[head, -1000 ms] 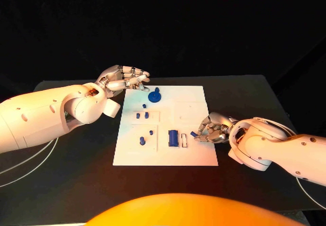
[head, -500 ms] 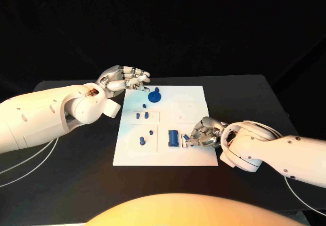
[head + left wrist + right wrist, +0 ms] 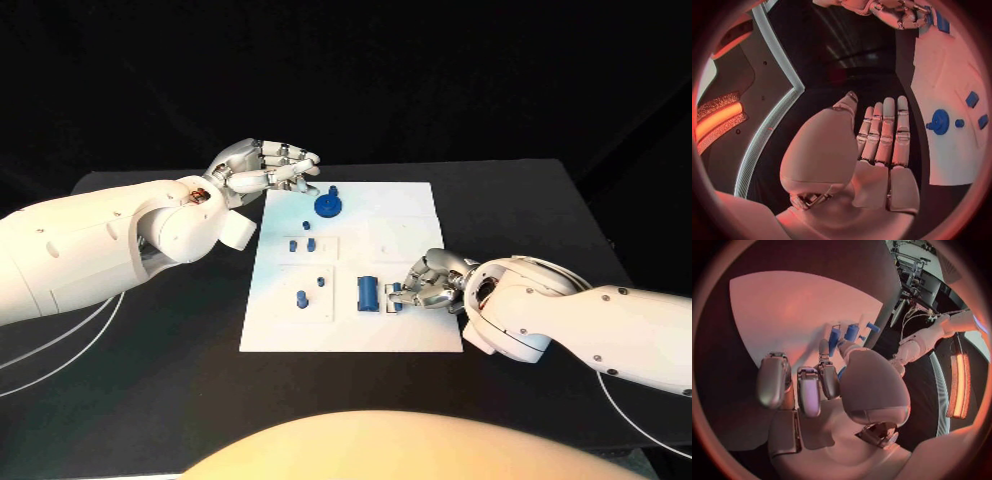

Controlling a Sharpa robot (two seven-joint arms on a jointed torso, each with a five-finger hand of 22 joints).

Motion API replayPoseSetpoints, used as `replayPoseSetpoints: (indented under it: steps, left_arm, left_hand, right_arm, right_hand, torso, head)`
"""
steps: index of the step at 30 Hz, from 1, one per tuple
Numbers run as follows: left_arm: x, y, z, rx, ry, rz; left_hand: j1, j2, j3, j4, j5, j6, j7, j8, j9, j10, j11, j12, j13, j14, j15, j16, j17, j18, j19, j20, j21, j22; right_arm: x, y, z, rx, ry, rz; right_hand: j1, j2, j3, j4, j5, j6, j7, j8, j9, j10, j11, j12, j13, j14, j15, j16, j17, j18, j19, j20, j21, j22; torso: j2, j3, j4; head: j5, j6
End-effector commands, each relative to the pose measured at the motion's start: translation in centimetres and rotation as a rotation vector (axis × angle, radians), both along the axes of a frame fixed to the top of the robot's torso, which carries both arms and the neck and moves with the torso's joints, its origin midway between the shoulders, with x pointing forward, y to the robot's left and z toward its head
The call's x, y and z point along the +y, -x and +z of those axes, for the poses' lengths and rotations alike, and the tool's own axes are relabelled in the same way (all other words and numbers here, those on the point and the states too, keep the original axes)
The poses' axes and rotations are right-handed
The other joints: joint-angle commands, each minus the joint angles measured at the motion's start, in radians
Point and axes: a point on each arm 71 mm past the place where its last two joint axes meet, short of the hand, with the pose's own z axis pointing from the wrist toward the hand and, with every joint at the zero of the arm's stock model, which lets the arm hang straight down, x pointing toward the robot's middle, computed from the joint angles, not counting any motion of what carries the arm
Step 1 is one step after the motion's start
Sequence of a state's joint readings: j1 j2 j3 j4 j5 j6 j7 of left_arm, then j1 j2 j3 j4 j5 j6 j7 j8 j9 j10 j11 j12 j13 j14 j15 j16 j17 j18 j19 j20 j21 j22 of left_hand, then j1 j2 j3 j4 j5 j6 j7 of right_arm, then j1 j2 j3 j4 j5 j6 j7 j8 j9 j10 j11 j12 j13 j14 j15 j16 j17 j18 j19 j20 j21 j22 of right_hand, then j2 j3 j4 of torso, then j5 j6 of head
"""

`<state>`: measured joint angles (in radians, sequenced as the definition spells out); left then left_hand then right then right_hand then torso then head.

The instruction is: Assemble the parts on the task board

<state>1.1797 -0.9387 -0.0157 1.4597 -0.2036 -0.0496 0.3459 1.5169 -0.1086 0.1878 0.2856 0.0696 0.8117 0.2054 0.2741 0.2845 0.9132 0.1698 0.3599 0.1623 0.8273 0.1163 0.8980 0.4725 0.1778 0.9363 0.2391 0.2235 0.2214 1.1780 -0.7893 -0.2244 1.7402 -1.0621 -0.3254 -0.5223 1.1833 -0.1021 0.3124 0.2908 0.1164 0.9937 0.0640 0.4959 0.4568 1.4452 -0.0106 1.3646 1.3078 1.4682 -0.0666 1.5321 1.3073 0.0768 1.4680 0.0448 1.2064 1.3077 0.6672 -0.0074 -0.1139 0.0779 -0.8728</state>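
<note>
The white task board (image 3: pixel 353 325) lies in the middle of the table. My right hand (image 3: pixel 431 281) hovers low over its near right part and pinches a small blue part (image 3: pixel 394 292) just right of an upright blue block (image 3: pixel 368 293). The right wrist view has that hand (image 3: pixel 832 385) over the board (image 3: pixel 779 310), with blue parts (image 3: pixel 851 332) past its fingertips. My left hand (image 3: pixel 265 166) hangs at the board's far left corner, fingers curled in and holding nothing. A blue disc (image 3: pixel 330 205) lies close to it, and the left wrist view shows the disc (image 3: pixel 940 121) too.
Small blue pegs (image 3: pixel 300 243) stand in the board's left recesses, with one more peg (image 3: pixel 302 297) nearer to the blue disc. Black table (image 3: pixel 159 350) surrounds the board, with room on both sides and in front.
My right hand has moved left across the board with the small blue part, up to the blue block. The left hand has stayed put.
</note>
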Motion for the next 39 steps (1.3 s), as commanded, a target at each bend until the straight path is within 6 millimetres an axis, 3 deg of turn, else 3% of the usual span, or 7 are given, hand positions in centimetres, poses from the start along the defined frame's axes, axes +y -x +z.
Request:
replayPoseSetpoints:
  steps: [1,13,23,30,37,39]
  left_arm:
    - [-0.3,0.1,0.1,-0.005,0.010,-0.020]
    - [-0.3,0.0,0.1,-0.005,0.009,-0.019]
    - [-0.2,0.0,0.1,-0.005,0.008,-0.018]
    - [-0.2,0.0,0.1,-0.005,0.007,-0.018]
    - [-0.2,0.0,0.1,-0.005,0.006,-0.016]
    - [-0.2,0.0,0.1,-0.006,0.006,-0.016]
  left_hand:
    - [0.007,0.002,0.006,-0.002,0.004,-0.008,0.022,0.006,-0.001,-0.008,0.000,0.004,-0.001,-0.005,0.001,0.005,-0.001,0.004,0.007,-0.001,-0.003,-0.001]
    - [0.007,0.002,0.006,-0.002,0.004,-0.008,0.022,0.006,-0.001,-0.008,0.000,0.004,-0.001,-0.005,0.001,0.005,-0.001,0.004,0.007,-0.001,-0.003,-0.001]
    - [0.009,0.000,0.008,-0.002,0.004,-0.009,0.023,0.006,-0.002,-0.008,0.000,0.004,-0.002,-0.006,0.001,0.006,-0.002,0.004,0.008,-0.001,-0.005,-0.002]
    - [0.009,0.000,0.008,-0.002,0.004,-0.009,0.023,0.006,-0.002,-0.008,0.000,0.004,-0.002,-0.006,0.001,0.006,-0.002,0.004,0.008,-0.001,-0.005,-0.002]
    - [0.009,0.000,0.008,-0.002,0.004,-0.009,0.023,0.006,-0.002,-0.008,0.000,0.004,-0.002,-0.006,0.001,0.006,-0.002,0.004,0.008,-0.001,-0.005,-0.002]
    - [0.009,0.000,0.008,-0.002,0.004,-0.009,0.023,0.006,-0.002,-0.008,0.000,0.004,-0.002,-0.006,0.001,0.006,-0.002,0.004,0.008,-0.001,-0.005,-0.002]
  right_arm:
    - [0.3,0.2,-0.1,0.015,-0.004,0.023]
    - [0.7,0.2,-0.1,0.021,-0.010,0.038]
    - [0.6,0.2,-0.2,0.031,-0.004,0.046]
    - [0.3,0.1,0.0,0.000,-0.015,0.035]
    - [-0.3,-0.1,1.0,-0.121,-0.087,0.042]
    - [-0.3,-0.2,1.2,-0.155,-0.096,0.053]
  right_hand:
    - [-0.009,0.002,0.006,-0.001,-0.006,0.001,0.004,-0.004,0.001,0.002,0.005,0.003,0.078,0.088,-0.002,0.006,0.195,-0.015,0.010,-0.004,0.002,0.181]
    - [-0.010,0.000,0.013,-0.007,-0.005,0.000,0.002,-0.003,0.002,0.002,0.004,0.004,0.079,0.088,-0.002,0.005,0.193,-0.014,0.009,-0.004,-0.002,0.180]
    - [0.011,-0.013,0.049,-0.035,-0.004,-0.005,-0.001,0.001,0.007,0.001,0.001,0.002,0.080,0.088,-0.004,0.005,0.193,-0.014,0.008,-0.006,-0.003,0.180]
    - [0.012,-0.015,0.054,-0.038,-0.005,-0.005,0.000,0.002,0.007,0.001,0.001,0.003,0.081,0.087,-0.004,0.004,0.192,-0.014,0.008,-0.006,-0.003,0.180]
    - [0.000,-0.048,0.067,-0.046,-0.006,-0.031,0.011,-0.009,0.005,-0.006,0.010,-0.008,0.074,0.086,0.002,0.002,0.188,-0.011,0.003,-0.003,-0.020,0.176]
    - [0.029,-0.063,0.084,-0.074,-0.005,-0.037,0.012,-0.013,0.005,-0.006,0.011,-0.006,0.076,0.087,0.003,0.002,0.188,-0.012,0.003,-0.001,-0.018,0.176]
  torso:
    - [0.000,0.0002,0.0001]
    - [0.000,-0.0009,0.0002]
    - [0.000,-0.0010,0.0002]
    - [-0.001,0.0002,-0.0001]
    - [-0.001,0.0009,-0.0003]
    - [0.000,0.0013,-0.0006]
  head:
    - [0.000,0.000]
    - [0.000,0.000]
    - [0.002,0.000]
    - [0.003,0.000]
    - [0.004,0.000]
    - [0.004,0.000]
